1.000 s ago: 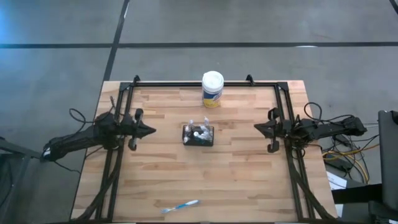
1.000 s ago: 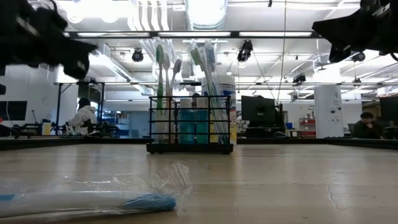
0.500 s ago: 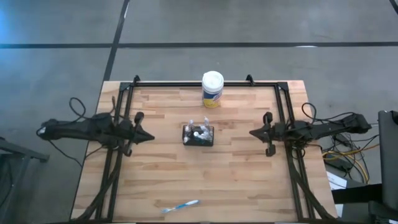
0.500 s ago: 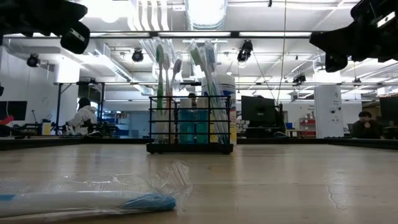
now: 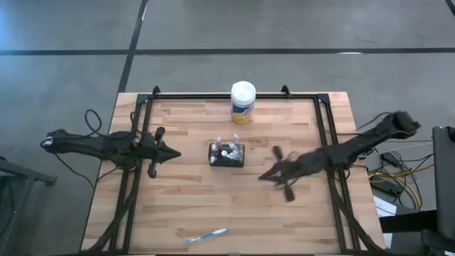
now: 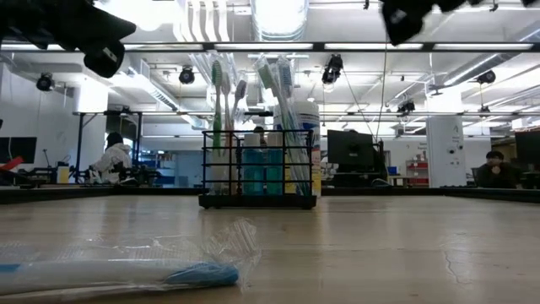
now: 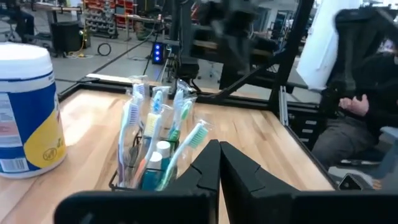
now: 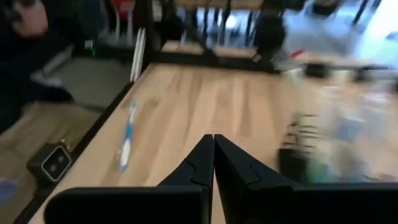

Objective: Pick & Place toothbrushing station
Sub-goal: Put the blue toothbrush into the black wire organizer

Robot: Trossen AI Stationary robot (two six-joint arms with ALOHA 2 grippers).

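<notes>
Reaching over the table, the right gripper (image 5: 264,176) hung near the toothbrushing station (image 5: 226,154), fingers pressed together, empty; the left gripper (image 5: 175,153) likewise closed, empty.

toothbrushing station (image 6: 257,176) upright mid-table, wrapped toothbrush (image 6: 118,272) lying in front, canister (image 6: 305,148) behind

overhead, table-level, two wrist views
</notes>
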